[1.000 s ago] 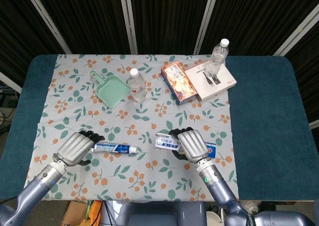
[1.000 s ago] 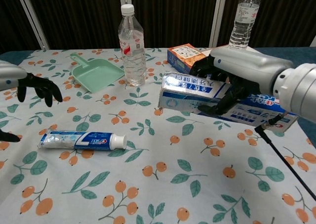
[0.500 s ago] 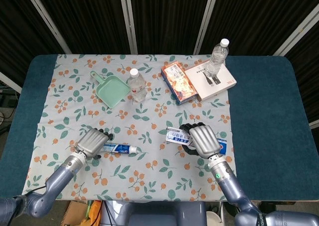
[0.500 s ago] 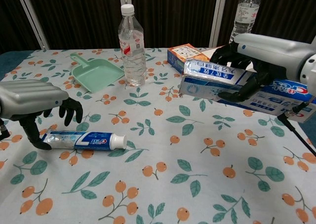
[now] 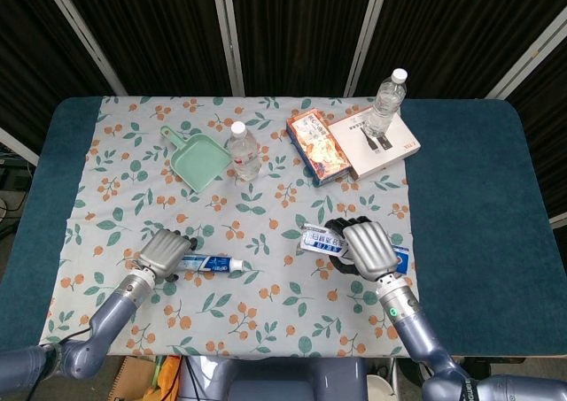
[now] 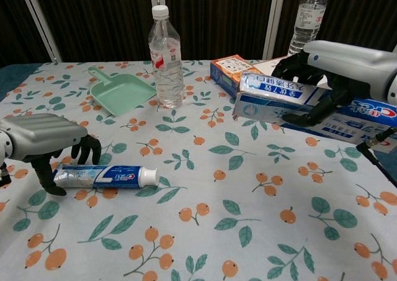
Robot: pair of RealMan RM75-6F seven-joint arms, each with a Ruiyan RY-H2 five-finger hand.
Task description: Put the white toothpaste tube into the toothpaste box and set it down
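At the lower left of the head view the left hand (image 5: 165, 251) is cupped over the crimped tail end of the white toothpaste tube (image 5: 208, 263), its dark fingers (image 6: 88, 151) curled down around that end in the chest view, though whether they actually clamp it cannot be told. The tube lies flat on the floral cloth (image 5: 115, 180) with its long axis running left to right and its white cap pointing right, toward the middle of the frame. Open cloth lies below the tube and between it and the box. Above, in the upper left part of the cloth, rest a mint-green plastic dustpan (image 5: 197, 162) and an upright clear water bottle (image 5: 244, 151). Right of centre, the right hand (image 5: 367, 247) grips the toothpaste box (image 6: 282, 98), a glossy rectangular carton held clear of the bench, long axis left to right, with one end facing left. At upper right sit an orange snack box (image 5: 316, 145), a flat white box (image 5: 372, 142) and a second bottle (image 5: 387, 102), near the cloth's far edge.
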